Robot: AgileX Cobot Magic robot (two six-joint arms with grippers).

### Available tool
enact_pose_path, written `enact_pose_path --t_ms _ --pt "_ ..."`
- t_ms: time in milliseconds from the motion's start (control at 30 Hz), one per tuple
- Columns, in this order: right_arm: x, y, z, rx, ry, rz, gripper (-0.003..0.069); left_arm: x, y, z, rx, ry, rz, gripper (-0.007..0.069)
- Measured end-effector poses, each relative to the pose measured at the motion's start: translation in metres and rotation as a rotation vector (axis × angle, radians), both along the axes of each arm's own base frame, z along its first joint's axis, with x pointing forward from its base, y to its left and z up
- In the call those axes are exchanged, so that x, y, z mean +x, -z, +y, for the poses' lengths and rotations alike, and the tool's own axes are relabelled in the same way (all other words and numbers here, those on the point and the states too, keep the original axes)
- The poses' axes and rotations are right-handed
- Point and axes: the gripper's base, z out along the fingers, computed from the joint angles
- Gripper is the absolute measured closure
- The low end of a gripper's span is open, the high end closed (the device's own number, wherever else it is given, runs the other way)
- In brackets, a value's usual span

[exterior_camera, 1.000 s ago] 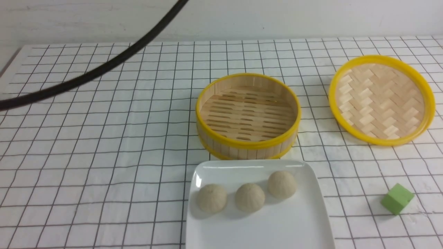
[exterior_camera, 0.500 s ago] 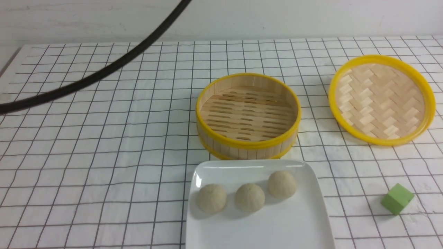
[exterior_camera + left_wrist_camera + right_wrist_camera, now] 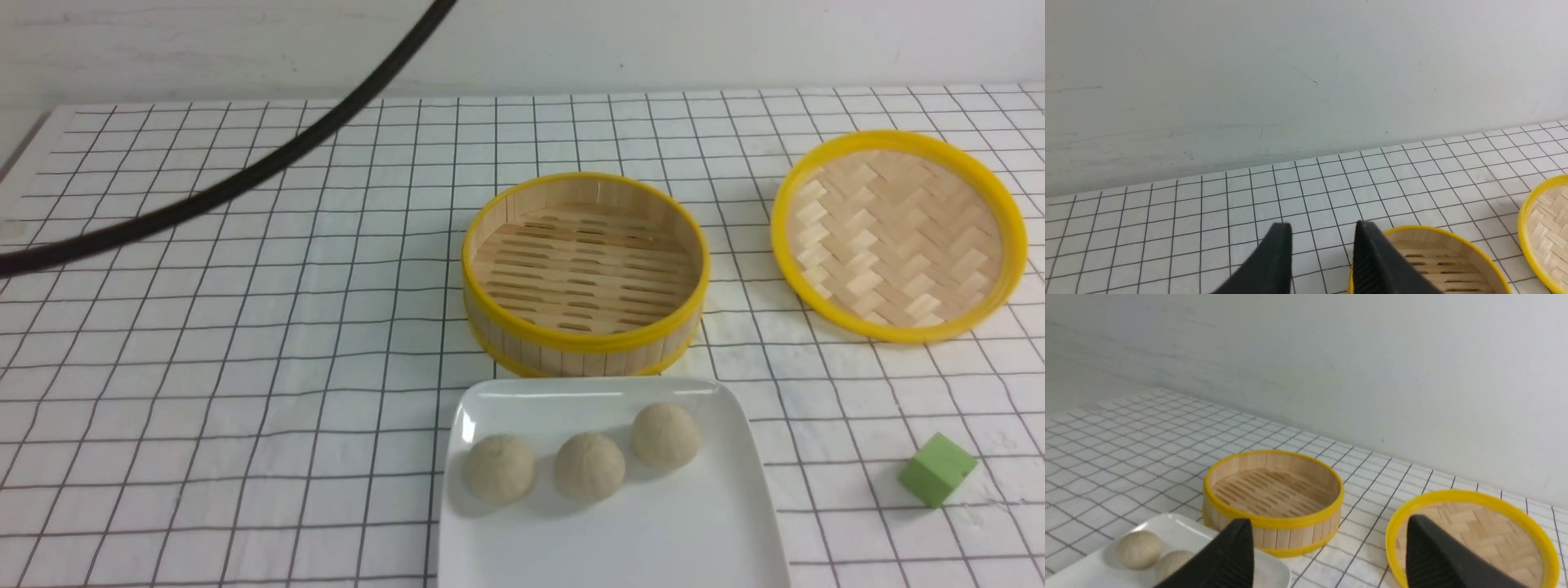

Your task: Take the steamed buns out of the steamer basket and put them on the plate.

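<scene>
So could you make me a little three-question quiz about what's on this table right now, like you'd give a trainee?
1. How many steamed buns lie on the white square plate?
2. True or false: the steamer basket is empty.
3. Which thing sits nearest the green cube: (a) the woven lid, (b) the black cable, (c) the left pincer?

Key
1. Three, in a row near the plate's far edge.
2. True; only its slatted floor shows.
3. (a); the lid lies behind the cube on the robot's right side.
</scene>
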Motion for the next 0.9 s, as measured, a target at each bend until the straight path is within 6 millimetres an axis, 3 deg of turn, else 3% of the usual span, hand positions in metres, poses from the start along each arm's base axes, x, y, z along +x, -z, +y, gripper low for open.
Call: enact_pose_path --t_ms 300,500,667,800,833,900 --pt "0.000 0.006 0.000 -0.025 -0.001 0.059 0.0165 0.001 0.000 0.007 0.067 -0.054 -0.014 0.0384" --pt "0.000 0.006 0.000 -0.024 -0.004 0.065 0.0165 -0.015 0.002 0.030 0.152 -0.174 0.081 0.0384" --pt "0.000 0.006 0.000 -0.024 -0.004 0.065 0.0165 -0.053 -0.008 0.060 0.116 -0.211 0.114 0.0384" --pt "0.000 0.006 0.000 -0.024 -0.004 0.065 0.0165 -0.105 -0.022 0.091 -0.021 -0.145 0.064 0.0384" --pt "0.000 0.006 0.000 -0.024 -0.004 0.065 0.0165 -0.105 -0.022 0.091 -0.024 -0.140 0.067 0.0384" --pt "0.000 0.006 0.000 -0.024 -0.004 0.065 0.0165 -0.140 -0.028 0.110 -0.068 -0.069 0.010 0.0384"
